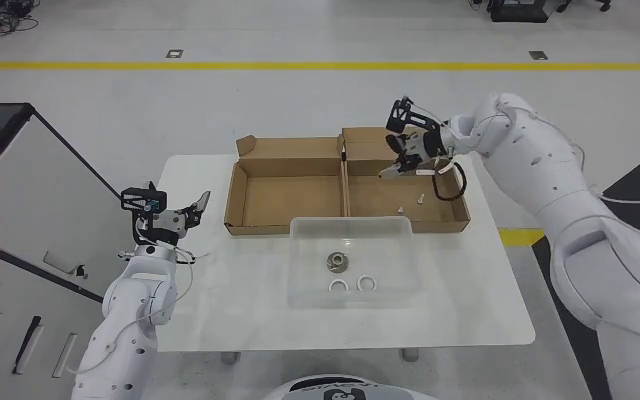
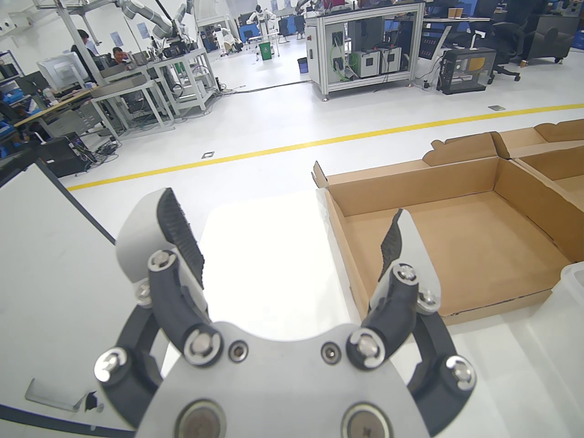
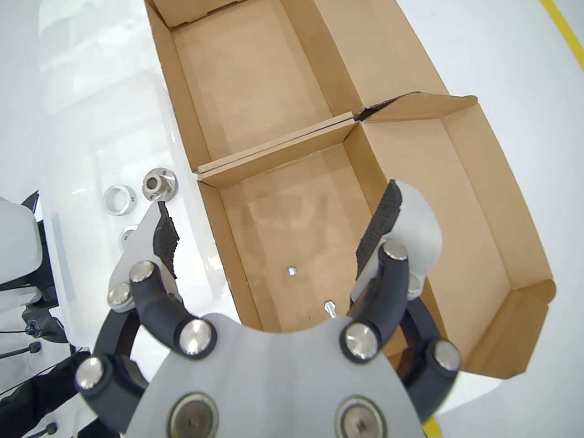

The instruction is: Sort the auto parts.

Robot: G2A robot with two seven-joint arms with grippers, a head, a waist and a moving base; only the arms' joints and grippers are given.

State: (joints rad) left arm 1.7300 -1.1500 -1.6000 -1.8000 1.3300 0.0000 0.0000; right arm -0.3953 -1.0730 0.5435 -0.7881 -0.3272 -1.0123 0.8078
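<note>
Right pincer (image 3: 277, 200): spread wide and empty, hanging above the screw box (image 3: 479, 211).
Left pincer (image 2: 283, 205): likewise wide and empty, over the white table (image 2: 255, 252), with the empty box (image 2: 456, 239) just beyond one fingertip.
Screws: two lay on the box floor under the right pincer, the first screw (image 3: 291, 270) below the gap between its fingers and the second screw (image 3: 329, 307) closer in toward its palm.
Screw axes: the first seemed to stand on end, head up. The second lay on its side, too small to tell which way its tip pointed.
Unsorted parts: a flanged bushing (image 3: 157, 183), one ring (image 3: 116, 193) and another ring (image 3: 125, 232) sat in the clear bin (image 3: 114, 116), just outside one right fingertip.
Their axes: the bushing stood on its flange with its bore upward. The rings lay flat, holes upward.
Risk, collision: a descent into the bin could clip its clear wall or the cardboard edge, since the two lay touching or nearly so.
Risk, grasp: the flat rings offered little height, so the pads might skid them away rather than pinch them.
</note>
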